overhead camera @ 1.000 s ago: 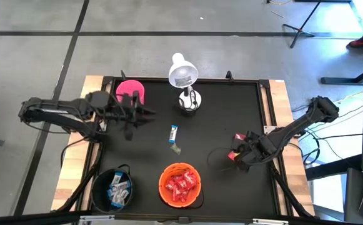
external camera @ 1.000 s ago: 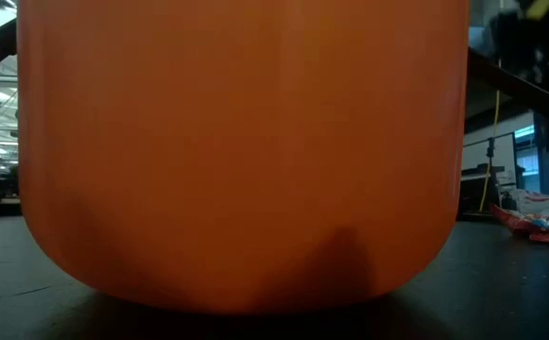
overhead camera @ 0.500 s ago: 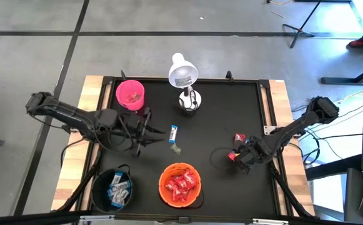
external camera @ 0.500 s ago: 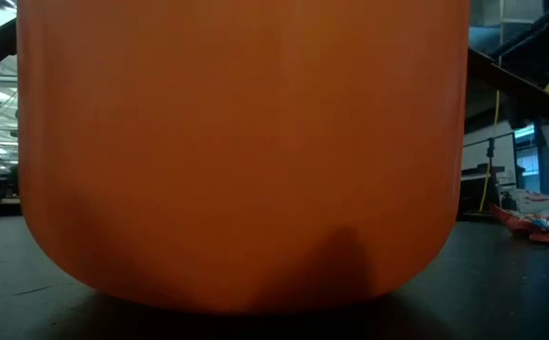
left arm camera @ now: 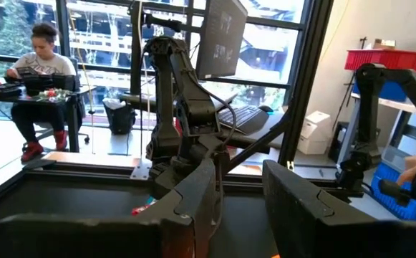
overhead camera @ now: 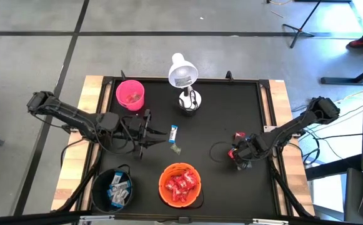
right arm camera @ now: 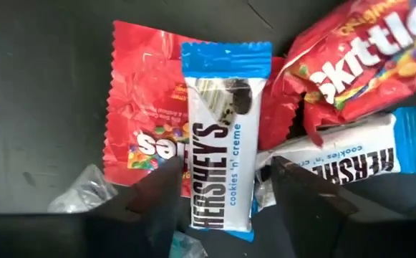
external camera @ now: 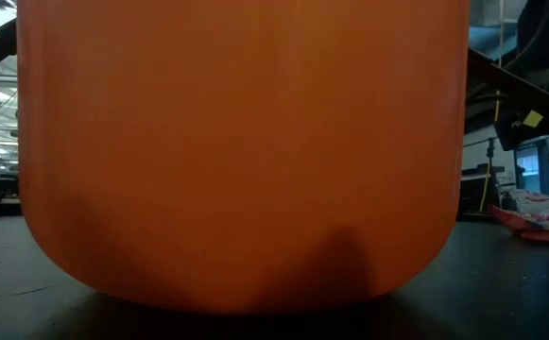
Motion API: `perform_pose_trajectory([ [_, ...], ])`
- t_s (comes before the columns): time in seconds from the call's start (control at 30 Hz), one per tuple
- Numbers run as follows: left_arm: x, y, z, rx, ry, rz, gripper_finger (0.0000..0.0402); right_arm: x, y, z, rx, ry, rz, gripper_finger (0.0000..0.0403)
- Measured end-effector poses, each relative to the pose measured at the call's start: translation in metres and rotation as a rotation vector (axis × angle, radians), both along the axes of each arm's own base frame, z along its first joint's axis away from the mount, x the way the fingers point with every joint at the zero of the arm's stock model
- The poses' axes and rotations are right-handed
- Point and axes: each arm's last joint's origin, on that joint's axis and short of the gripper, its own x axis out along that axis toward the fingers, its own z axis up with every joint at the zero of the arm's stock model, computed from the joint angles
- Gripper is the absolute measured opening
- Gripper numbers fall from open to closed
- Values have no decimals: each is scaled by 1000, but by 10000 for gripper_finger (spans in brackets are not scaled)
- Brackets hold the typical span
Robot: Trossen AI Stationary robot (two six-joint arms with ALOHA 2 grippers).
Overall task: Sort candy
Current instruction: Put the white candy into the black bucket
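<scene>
A heap of candy [overhead camera: 240, 145] lies on the right of the black mat: red packets and blue-and-white bars. My right gripper [overhead camera: 237, 153] is low over it, pointing down and open. In the right wrist view its fingers [right arm camera: 157, 204] flank a blue-and-white bar [right arm camera: 220, 136] that lies on a red packet [right arm camera: 143, 136]. Mid-table lie one blue-and-white sweet [overhead camera: 174, 133] and a clear wrapper [overhead camera: 177, 149]. My left gripper [overhead camera: 149, 132] is open, level and just left of that sweet, pointing at it. My right gripper is open, one finger on either side of the blue-and-white bar's lower end [right arm camera: 218, 215], coming from above. I cannot tell whether the fingertips touch the bar or the packets under it. The bar lies flat on the heap.
The orange bowl [overhead camera: 180, 184] of red sweets sits at the near edge and fills the low view [external camera: 246, 151]. A black bowl [overhead camera: 114, 189] of blue-and-white sweets is near left, the pink cup [overhead camera: 130, 94] far left, a white lamp [overhead camera: 184, 81] far centre. A seated person [left arm camera: 39, 79] is beyond the table.
My left gripper has moved from beside the pink cup toward the near edge and the right, ending close to the blue-and-white sweet mid-table. My right gripper has come down over the candy heap. No candy has moved.
</scene>
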Motion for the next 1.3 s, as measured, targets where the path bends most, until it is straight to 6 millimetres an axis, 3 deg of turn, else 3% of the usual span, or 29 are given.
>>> perform_pose_trajectory([
  [0.33, 0, 0, 0, -1, 2, 16, 108, 14, 7, 16, 33, -68, 40, 77],
  [0.67, 1, 0, -2, 2, 11, 15, 108, 26, 13, 36, 57, -131, 89, 7],
  [0.97, 11, -3, -12, 11, 55, 17, 108, 31, 15, 47, 33, -163, 109, 1],
  [1.3, 19, -5, -22, 21, 94, 18, 108, 43, 19, 78, 2, -241, 164, 0],
])
